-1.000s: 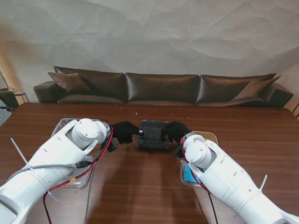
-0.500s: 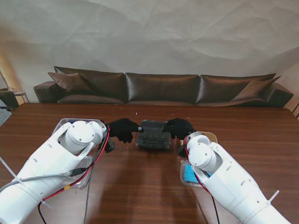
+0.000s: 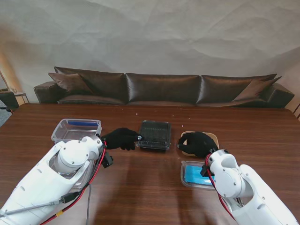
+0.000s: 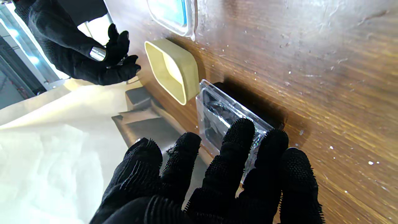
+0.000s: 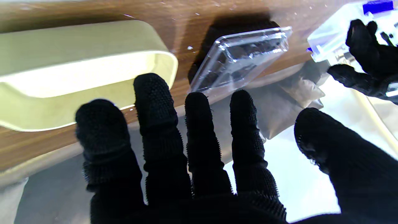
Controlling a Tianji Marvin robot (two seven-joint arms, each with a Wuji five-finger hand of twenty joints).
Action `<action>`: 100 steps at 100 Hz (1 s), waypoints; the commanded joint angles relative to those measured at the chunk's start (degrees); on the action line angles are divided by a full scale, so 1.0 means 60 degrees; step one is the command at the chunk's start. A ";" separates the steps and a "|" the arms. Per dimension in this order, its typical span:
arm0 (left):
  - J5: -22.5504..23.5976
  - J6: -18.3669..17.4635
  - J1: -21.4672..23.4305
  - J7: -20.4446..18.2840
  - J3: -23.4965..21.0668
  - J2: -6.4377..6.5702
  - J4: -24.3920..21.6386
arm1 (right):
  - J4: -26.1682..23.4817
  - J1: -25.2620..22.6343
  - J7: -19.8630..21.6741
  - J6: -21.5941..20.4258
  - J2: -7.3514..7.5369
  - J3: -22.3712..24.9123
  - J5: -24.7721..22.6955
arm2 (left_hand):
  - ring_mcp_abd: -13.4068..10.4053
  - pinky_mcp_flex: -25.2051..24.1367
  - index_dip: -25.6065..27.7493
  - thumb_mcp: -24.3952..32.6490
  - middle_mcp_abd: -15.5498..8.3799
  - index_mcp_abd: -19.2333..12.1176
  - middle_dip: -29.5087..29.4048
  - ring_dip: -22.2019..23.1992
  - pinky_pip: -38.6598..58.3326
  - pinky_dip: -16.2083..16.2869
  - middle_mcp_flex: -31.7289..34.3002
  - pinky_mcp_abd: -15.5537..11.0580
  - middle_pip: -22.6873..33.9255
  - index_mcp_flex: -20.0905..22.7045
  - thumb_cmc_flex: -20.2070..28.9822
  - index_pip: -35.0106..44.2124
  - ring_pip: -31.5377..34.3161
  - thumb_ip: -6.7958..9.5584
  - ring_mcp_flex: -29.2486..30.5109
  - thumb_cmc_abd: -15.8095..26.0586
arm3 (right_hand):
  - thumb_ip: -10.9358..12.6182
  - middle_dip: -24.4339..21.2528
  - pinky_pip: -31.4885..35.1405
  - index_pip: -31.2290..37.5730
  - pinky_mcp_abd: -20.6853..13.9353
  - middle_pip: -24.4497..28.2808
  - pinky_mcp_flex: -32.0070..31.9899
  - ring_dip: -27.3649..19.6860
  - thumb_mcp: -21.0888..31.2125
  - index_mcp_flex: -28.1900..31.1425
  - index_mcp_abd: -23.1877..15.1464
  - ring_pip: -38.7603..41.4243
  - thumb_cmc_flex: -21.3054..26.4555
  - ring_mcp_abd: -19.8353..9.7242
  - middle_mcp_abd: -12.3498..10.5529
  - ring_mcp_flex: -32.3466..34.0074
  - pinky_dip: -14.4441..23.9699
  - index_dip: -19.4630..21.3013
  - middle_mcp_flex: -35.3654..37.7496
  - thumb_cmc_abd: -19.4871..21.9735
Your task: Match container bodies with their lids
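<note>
1. Clear lidded container (image 3: 155,134) sits at the middle of the table (image 3: 140,187), lid on.
2. Left hand (image 3: 121,138) reaches its left edge, fingers (image 4: 236,146) spread at the rim, gripping nothing.
3. Right hand (image 3: 198,143) hovers over the beige container (image 3: 212,137), fingers apart, empty.
4. Blue-lidded container (image 3: 194,174) lies nearer to me on the right; a clear tub (image 3: 76,129) stands at the left.

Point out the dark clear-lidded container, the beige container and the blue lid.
dark clear-lidded container (image 3: 154,133), stand view, middle of its clear lid
beige container (image 4: 174,70), left wrist view, its inner wall
blue lid (image 3: 193,174), stand view, its blue centre
</note>
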 commanded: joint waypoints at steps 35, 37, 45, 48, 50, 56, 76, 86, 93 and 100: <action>0.0568 -0.0251 0.1494 0.0499 -0.0419 0.0041 -0.1108 | -0.0476 -0.1379 0.0505 -0.0866 0.0314 0.1078 -0.0844 | -0.0100 -0.0440 0.0108 -0.0137 0.0079 0.0043 -0.0483 -0.0668 -0.1423 -0.0823 -0.0343 -0.0488 -0.0123 0.0287 -0.0239 0.0032 -0.0969 -0.0100 -0.0340 0.0409 | -0.0304 -0.0672 -0.2159 -0.0240 -0.0704 -0.0753 -0.4124 -0.1065 -0.0369 -0.0906 -0.0471 -0.2489 -0.0137 -0.0219 -0.0440 -0.1645 -0.0597 0.0243 -0.1351 -0.0481; 0.0608 -0.0271 0.1556 0.0542 -0.0439 0.0040 -0.1134 | -0.0451 -0.1391 0.0514 -0.0918 0.0323 0.1096 -0.0906 | -0.0100 -0.0440 0.0109 -0.0134 0.0073 0.0032 -0.0489 -0.0675 -0.1450 -0.0834 -0.0355 -0.0491 -0.0127 0.0291 -0.0233 0.0034 -0.0982 -0.0099 -0.0339 0.0408 | -0.0304 -0.0682 -0.2221 -0.0250 -0.0739 -0.0770 -0.4213 -0.1088 -0.0373 -0.0941 -0.0488 -0.2553 -0.0127 -0.0246 -0.0456 -0.1743 -0.0616 0.0243 -0.1435 -0.0516; 0.0714 -0.0346 0.1802 0.0764 -0.0516 0.0014 -0.1230 | -0.0345 -0.1430 0.0493 -0.1062 0.0347 0.1137 -0.1135 | -0.0101 -0.0432 0.0114 -0.0127 0.0091 0.0040 -0.0500 -0.0697 -0.1506 -0.0851 -0.0350 -0.0496 -0.0119 0.0306 -0.0217 0.0039 -0.1030 -0.0096 -0.0343 0.0398 | -0.0314 -0.0723 -0.2422 -0.0318 -0.0888 -0.0813 -0.4525 -0.1154 -0.0404 -0.1144 -0.0548 -0.2738 -0.0120 -0.0379 -0.0554 -0.2068 -0.0665 0.0235 -0.1717 -0.0639; 0.0733 -0.0356 0.1897 0.0853 -0.0542 0.0000 -0.1274 | -0.0294 -0.1441 0.0449 -0.1105 0.0349 0.1139 -0.1219 | -0.0106 -0.0438 0.0116 -0.0129 0.0107 0.0043 -0.0504 -0.0703 -0.1528 -0.0856 -0.0352 -0.0498 -0.0119 0.0312 -0.0215 0.0041 -0.1043 -0.0097 -0.0337 0.0391 | -0.0315 -0.0735 -0.2473 -0.0323 -0.0929 -0.0818 -0.4607 -0.1170 -0.0400 -0.1177 -0.0560 -0.2782 -0.0098 -0.0423 -0.0553 -0.2161 -0.0671 0.0238 -0.1792 -0.0702; 0.0749 -0.0360 0.1954 0.0903 -0.0558 -0.0007 -0.1303 | -0.0259 -0.1445 0.0416 -0.1133 0.0351 0.1138 -0.1282 | -0.0111 -0.0434 0.0116 -0.0127 0.0107 0.0038 -0.0508 -0.0706 -0.1541 -0.0858 -0.0349 -0.0499 -0.0116 0.0309 -0.0211 0.0039 -0.1051 -0.0096 -0.0329 0.0392 | -0.0317 -0.0744 -0.2513 -0.0323 -0.0966 -0.0820 -0.4666 -0.1181 -0.0393 -0.1199 -0.0575 -0.2812 -0.0092 -0.0451 -0.0577 -0.2223 -0.0675 0.0241 -0.1855 -0.0757; 0.0833 -0.0369 0.2119 0.1024 -0.0599 -0.0018 -0.1392 | -0.0168 -0.1448 0.0367 -0.1206 0.0370 0.1137 -0.1507 | -0.0119 -0.0447 0.0120 -0.0131 0.0105 0.0015 -0.0518 -0.0714 -0.1614 -0.0878 -0.0354 -0.0500 -0.0115 0.0314 -0.0215 0.0041 -0.1079 -0.0098 -0.0331 0.0398 | -0.0326 -0.0756 -0.2626 -0.0323 -0.1058 -0.0792 -0.4822 -0.1204 -0.0363 -0.1254 -0.0610 -0.2863 -0.0072 -0.0512 -0.0612 -0.2350 -0.0685 0.0250 -0.1958 -0.0866; 0.1055 -0.0364 0.2512 0.1181 -0.0706 -0.0014 -0.1577 | 0.0069 -0.1444 0.0507 -0.1359 0.0437 0.1050 -0.1795 | -0.0127 -0.0457 0.0133 -0.0128 0.0109 0.0044 -0.0535 -0.0733 -0.1713 -0.0891 -0.0367 -0.0520 -0.0114 0.0344 -0.0200 0.0054 -0.1147 -0.0097 -0.0362 0.0406 | -0.0344 -0.0726 -0.2460 -0.0182 -0.1039 -0.0492 -0.4514 -0.1071 -0.0327 -0.1137 -0.0530 -0.2484 -0.0110 -0.0495 -0.0672 -0.1877 -0.0528 0.0306 -0.1364 -0.0824; 0.1093 -0.0352 0.2626 0.1185 -0.0750 -0.0005 -0.1610 | 0.0133 -0.1474 0.0491 -0.1361 0.0444 0.0954 -0.1813 | -0.0115 -0.0452 0.0140 -0.0129 0.0129 0.0067 -0.0541 -0.0734 -0.1728 -0.0882 -0.0357 -0.0521 -0.0108 0.0369 -0.0187 0.0063 -0.1162 -0.0098 -0.0360 0.0397 | -0.0328 -0.0667 -0.2309 -0.0035 -0.1013 -0.0313 -0.4320 -0.0933 -0.0275 -0.0919 -0.0465 -0.2136 -0.0107 -0.0492 -0.0726 -0.1415 -0.0447 0.0346 -0.0705 -0.0658; 0.1118 -0.0337 0.2687 0.1169 -0.0780 0.0004 -0.1629 | 0.0170 -0.1515 0.0465 -0.1385 0.0445 0.0896 -0.1824 | -0.0129 -0.0482 0.0150 -0.0126 0.0130 0.0089 -0.0544 -0.0733 -0.1771 -0.0890 -0.0361 -0.0520 -0.0109 0.0387 -0.0177 0.0074 -0.1171 -0.0099 -0.0364 0.0402 | -0.0316 -0.0663 -0.2272 0.0053 -0.1003 -0.0324 -0.4268 -0.0926 -0.0251 -0.0795 -0.0444 -0.2109 -0.0103 -0.0498 -0.0785 -0.1296 -0.0438 0.0374 -0.0423 -0.0592; 0.1139 -0.0338 0.2743 0.1186 -0.0804 0.0004 -0.1640 | 0.0183 -0.1561 0.0501 -0.1418 0.0456 0.0859 -0.1809 | -0.0126 -0.0476 0.0160 -0.0133 0.0146 0.0095 -0.0547 -0.0730 -0.1793 -0.0893 -0.0357 -0.0521 -0.0108 0.0402 -0.0183 0.0085 -0.1170 -0.0101 -0.0355 0.0399 | -0.0311 -0.0666 -0.2252 0.0120 -0.1002 -0.0371 -0.4255 -0.0929 -0.0235 -0.0709 -0.0407 -0.2116 -0.0132 -0.0498 -0.0859 -0.1206 -0.0438 0.0398 -0.0168 -0.0545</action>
